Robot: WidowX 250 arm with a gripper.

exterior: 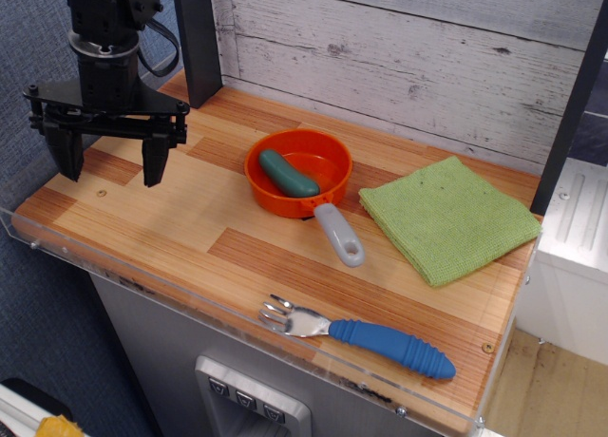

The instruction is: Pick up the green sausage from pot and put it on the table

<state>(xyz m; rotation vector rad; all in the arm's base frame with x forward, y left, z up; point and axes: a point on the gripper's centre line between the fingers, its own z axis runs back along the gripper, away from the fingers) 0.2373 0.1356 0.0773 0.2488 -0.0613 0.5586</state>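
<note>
The green sausage (288,174) is a small teal cylinder lying inside the pot (323,192), a shallow orange pan with a light-grey handle (340,235) pointing toward the front. The pot sits near the middle of the striped wood table (180,237). My gripper (106,163) hangs over the table's left end, well to the left of the pot. Its two black fingers are spread wide apart and hold nothing.
A square green cloth (446,218) lies to the right of the pot. A fork with a blue handle (366,337) lies along the front edge, behind the clear acrylic rim (190,299). A dark post (198,38) stands at the back left, a plank wall behind.
</note>
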